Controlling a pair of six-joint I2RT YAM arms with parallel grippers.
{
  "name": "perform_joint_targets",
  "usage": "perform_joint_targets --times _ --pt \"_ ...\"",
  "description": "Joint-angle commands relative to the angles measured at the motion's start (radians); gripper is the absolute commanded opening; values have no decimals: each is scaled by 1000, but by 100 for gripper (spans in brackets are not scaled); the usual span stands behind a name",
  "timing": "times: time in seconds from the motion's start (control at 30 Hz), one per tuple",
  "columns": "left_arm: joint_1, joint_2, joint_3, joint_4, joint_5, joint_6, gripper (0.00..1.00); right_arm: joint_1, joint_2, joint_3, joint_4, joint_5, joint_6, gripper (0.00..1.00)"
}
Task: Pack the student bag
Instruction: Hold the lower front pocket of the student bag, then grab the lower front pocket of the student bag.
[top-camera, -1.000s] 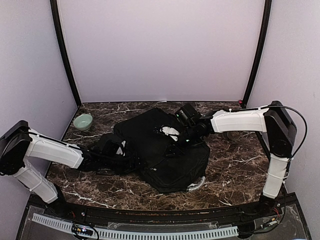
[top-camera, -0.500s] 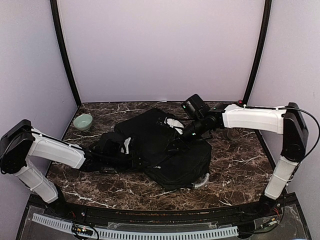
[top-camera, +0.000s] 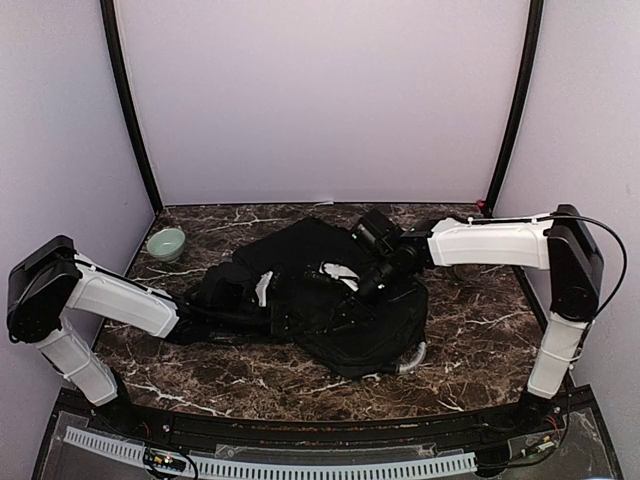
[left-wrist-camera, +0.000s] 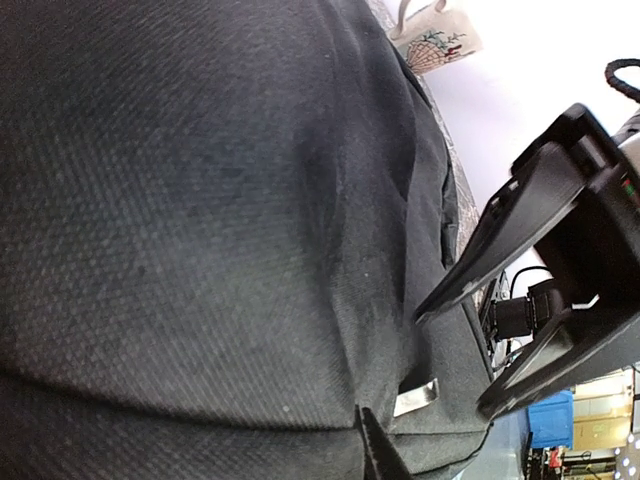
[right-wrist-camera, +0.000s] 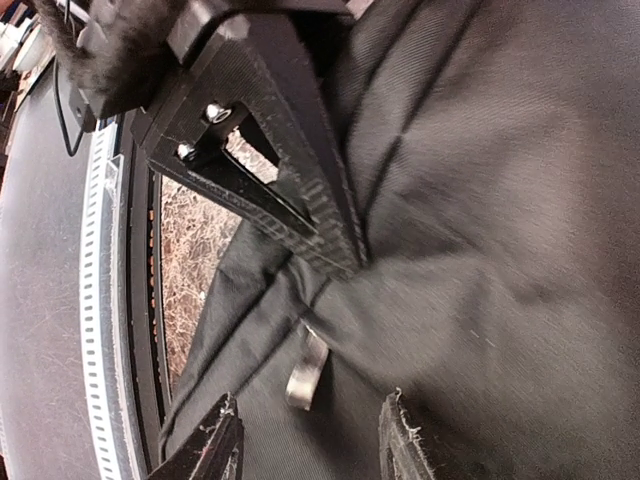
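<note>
The student bag (top-camera: 340, 310) is a black fabric backpack lying flat mid-table. My left gripper (top-camera: 243, 303) is buried in its left folds. In the left wrist view the bag's fabric (left-wrist-camera: 200, 220) fills the frame and bunches over the one fingertip (left-wrist-camera: 375, 452) that shows, so the jaws look shut on a fold. My right gripper (top-camera: 366, 281) hovers over the bag's upper middle. In the right wrist view my right gripper (right-wrist-camera: 306, 445) is open, and a silver zipper pull (right-wrist-camera: 308, 370) lies on the bag (right-wrist-camera: 500, 200) just ahead of the gap.
A pale green bowl (top-camera: 166, 242) stands at the back left. The white (top-camera: 336, 271) thing over the bag is part of my right gripper, and a pale rim (top-camera: 409, 359) pokes out under the bag's right corner. A printed cream pouch (left-wrist-camera: 436, 38) shows beyond the bag.
The left jaws have closed on the bag's fabric. The right gripper swung out to the back right, then came back down-left over the bag. The bag's left folds shifted.
</note>
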Motion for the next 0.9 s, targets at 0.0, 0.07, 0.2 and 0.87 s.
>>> perform_joint_targets --times 0.0,0.07,0.2,0.87 --pt "-26 -20 56 120 78 71 5 18 39 32 -10 -6 19 47" --pt "-26 -18 61 112 78 75 5 23 58 44 -18 -6 20 47" --pt "-27 -20 68 98 78 83 5 38 80 54 -26 -7 22 47" --pt "-29 -25 80 49 69 107 5 38 20 27 7 80 33 9"
